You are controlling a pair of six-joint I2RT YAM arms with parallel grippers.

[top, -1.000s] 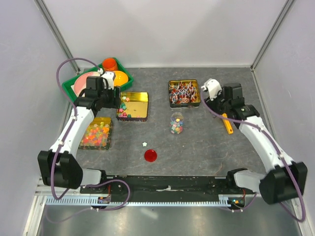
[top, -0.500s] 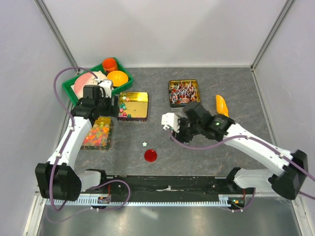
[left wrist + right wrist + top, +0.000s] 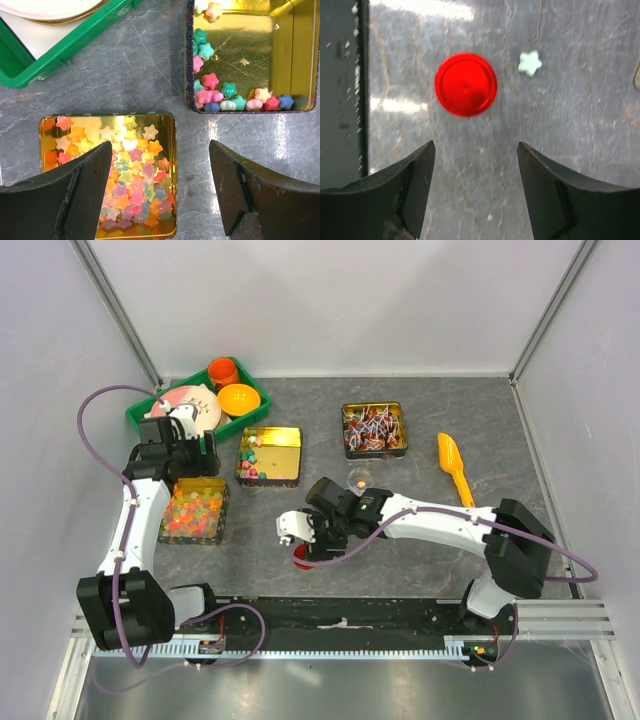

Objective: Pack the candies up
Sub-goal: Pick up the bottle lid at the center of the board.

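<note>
At the right hand (image 3: 474,160): stands wide open, grips nothing, hangs over the surface (image 3: 580,165) just short of the red lid (image 3: 465,84). Beside the lid, not touching: one pale loose candy (image 3: 529,63). At the left hand (image 3: 160,160): gapes wide, holds nothing, hovers well left of the lid above a tin of gummy pieces (image 3: 173,165). Beyond the lid, leftward, in a gold tin (image 3: 295,60): the candies (image 3: 220,95), strung along its left and near walls. Past the lid and to the right: a small jar (image 3: 359,478).
</note>
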